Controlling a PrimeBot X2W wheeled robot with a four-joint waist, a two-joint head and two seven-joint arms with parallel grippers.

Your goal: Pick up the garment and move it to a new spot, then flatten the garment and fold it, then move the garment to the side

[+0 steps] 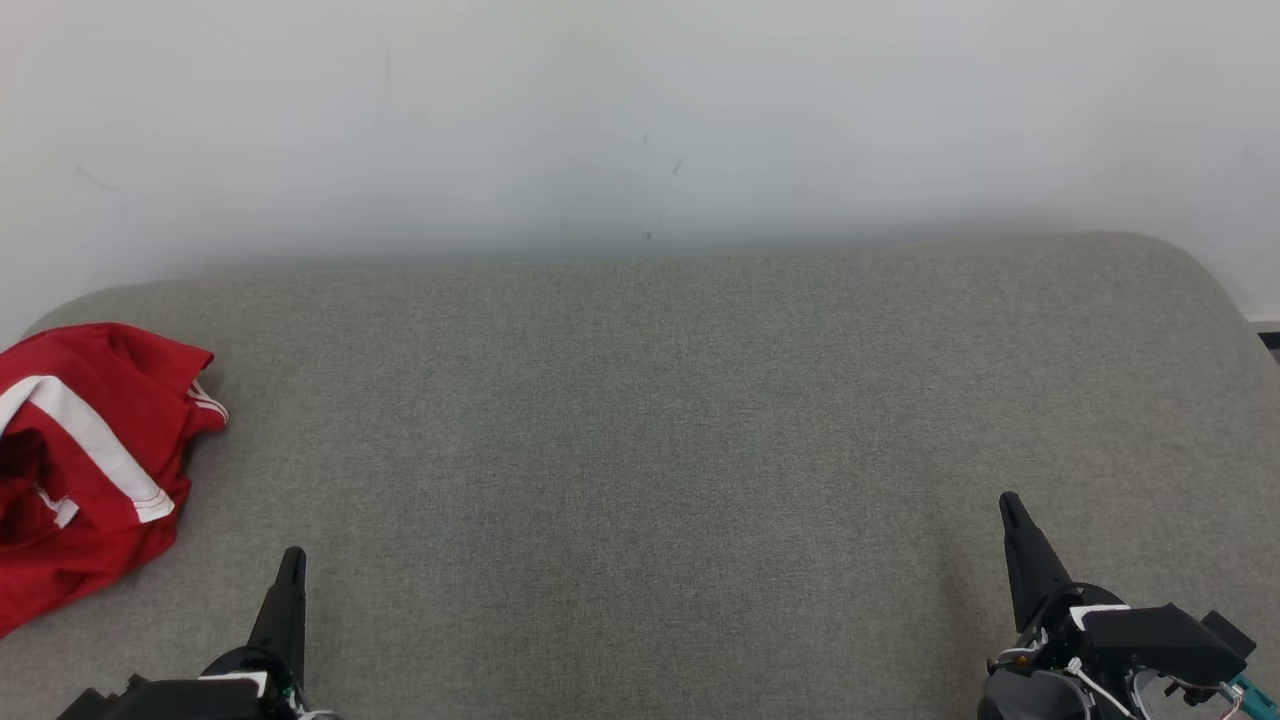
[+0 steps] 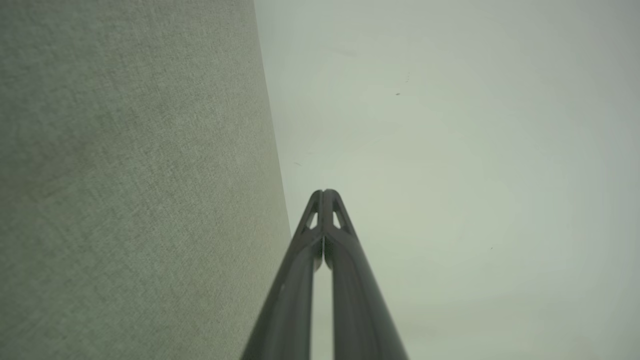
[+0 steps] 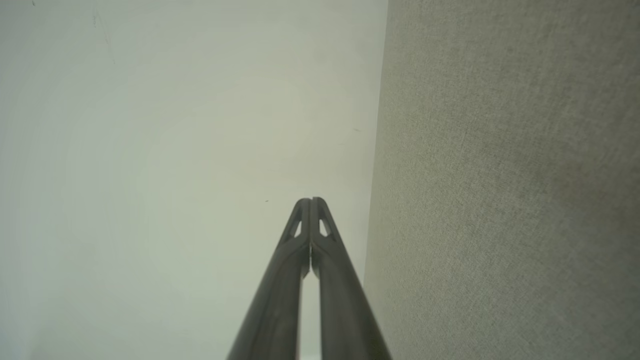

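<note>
**Both grippers empty, shirt bunched way off to the left**

Our left gripper (image 2: pixel 324 192) and right gripper (image 3: pixel 311 200) each had their long dark fingers pressed together with nothing between them. Both sat at the near side of the grey-green woven fabric cushion (image 1: pixel 640 450). The crumpled red garment with a white band and striped trim (image 1: pixel 90 460) lay heaped at the cushion's left edge, partly cut off in the head view and well apart from both grippers.

Our worry was that a pinch into that heap could've caught several layers, or just a sleeve, so it'd lift in a knot. No lettering showed either, so we might've been eyeing the wrong red piece.
</note>
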